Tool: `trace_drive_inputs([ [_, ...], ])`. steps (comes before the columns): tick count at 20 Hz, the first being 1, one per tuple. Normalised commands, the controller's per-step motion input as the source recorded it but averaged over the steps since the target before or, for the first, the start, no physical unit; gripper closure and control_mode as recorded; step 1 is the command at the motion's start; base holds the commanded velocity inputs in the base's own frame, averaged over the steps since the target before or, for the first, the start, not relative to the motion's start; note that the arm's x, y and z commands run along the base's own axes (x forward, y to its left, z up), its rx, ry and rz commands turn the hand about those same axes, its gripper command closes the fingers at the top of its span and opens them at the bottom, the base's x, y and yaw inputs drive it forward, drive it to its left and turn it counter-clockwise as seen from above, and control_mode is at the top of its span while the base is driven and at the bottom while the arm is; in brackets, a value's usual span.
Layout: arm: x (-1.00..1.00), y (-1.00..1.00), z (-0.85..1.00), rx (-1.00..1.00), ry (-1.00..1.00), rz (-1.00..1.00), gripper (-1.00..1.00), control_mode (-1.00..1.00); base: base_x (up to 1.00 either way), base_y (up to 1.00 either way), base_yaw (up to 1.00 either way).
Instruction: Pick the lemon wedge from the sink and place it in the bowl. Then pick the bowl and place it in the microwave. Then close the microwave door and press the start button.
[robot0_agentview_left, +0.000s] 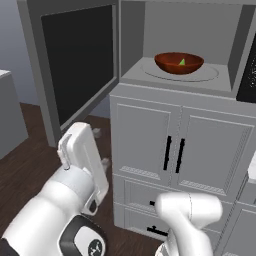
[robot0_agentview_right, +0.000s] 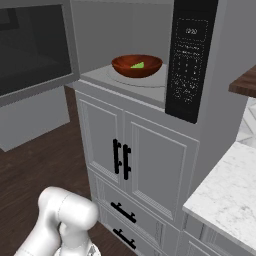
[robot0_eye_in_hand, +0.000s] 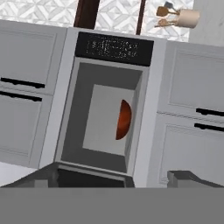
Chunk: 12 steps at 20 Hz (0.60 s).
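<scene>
The reddish-brown bowl (robot0_agentview_left: 167, 64) (robot0_agentview_right: 124, 67) stands on the turntable inside the microwave (robot0_agentview_left: 190, 30), whose dark control strip (robot0_agentview_right: 187, 60) (robot0_eye_in_hand: 113, 46) is on its right. The green lemon wedge (robot0_agentview_left: 182, 62) (robot0_agentview_right: 138, 65) lies in the bowl. The microwave door (robot0_agentview_left: 77, 60) (robot0_agentview_right: 35, 50) (robot0_eye_in_hand: 92, 177) is swung wide open to the left. My gripper (robot0_agentview_left: 100, 147) (robot0_eye_in_hand: 112, 181) hangs open and empty, low and left of the cabinet, below the door. In the rolled hand view the bowl (robot0_eye_in_hand: 124, 120) shows edge-on. The sink is out of view.
Grey cabinet doors with black handles (robot0_agentview_left: 172, 152) (robot0_agentview_right: 121, 160) and drawers (robot0_agentview_right: 122, 212) sit under the microwave. A marble counter (robot0_agentview_right: 225, 200) runs to the right. Dark wood floor (robot0_agentview_left: 25, 165) lies open on the left. A utensil holder (robot0_eye_in_hand: 186, 17) stands far off.
</scene>
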Motion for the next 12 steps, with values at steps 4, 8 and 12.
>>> trace_drive_inputs([
  [4,0.46,0.81,-0.17,-0.07,-0.04,-0.09,-1.00,-1.00,0.00,0.00,0.00],
  [8,0.37,0.82,-0.16,-0.04,0.00,-0.08,-1.00,-1.00,0.00,0.00,0.00],
  [12,0.23,0.76,-0.12,0.00,0.00,-0.07,-1.00,-1.00,0.00,0.00,0.00],
])
